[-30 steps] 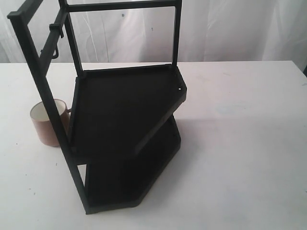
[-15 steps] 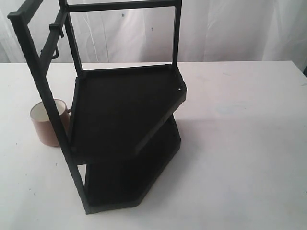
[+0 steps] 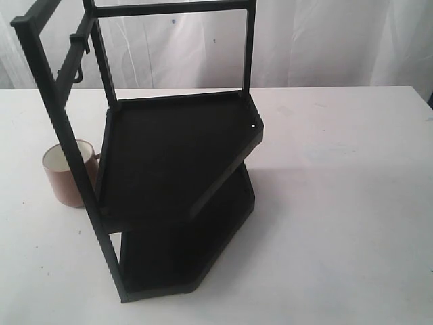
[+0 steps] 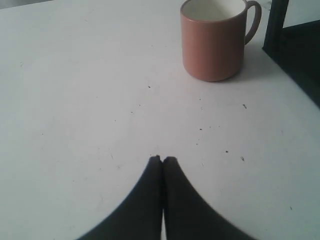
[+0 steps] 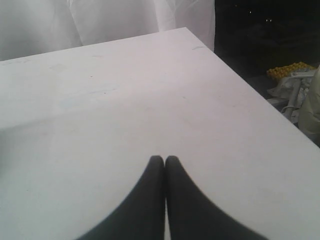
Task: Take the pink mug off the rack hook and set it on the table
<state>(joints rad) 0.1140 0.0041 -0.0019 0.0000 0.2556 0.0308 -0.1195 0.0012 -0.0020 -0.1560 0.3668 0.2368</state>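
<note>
White table (image 3: 352, 203) is spread wide, with the rack (image 3: 176, 162) planted mid-scene. The mug (image 3: 59, 183) is found upright on the table, just beside the rack's left post, handle toward the rack, clear of the hook (image 3: 80, 70). The left gripper (image 4: 162, 159) is closed tip to tip, empty, with the mug straight ahead and apart. The right gripper (image 5: 164, 158), likewise closed and empty, is pointed at bare table, much farther off. Set-down is judged complete.

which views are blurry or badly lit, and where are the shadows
Exterior view: soft even light; the rack reads as near-featureless black and throws a faint shadow rightward onto the table. Left wrist view: the pink mug is fairly sharp, the fingers a blurred dark silhouette. Right wrist view: fingers equally soft; beyond the table edge it is underexposed.
</note>
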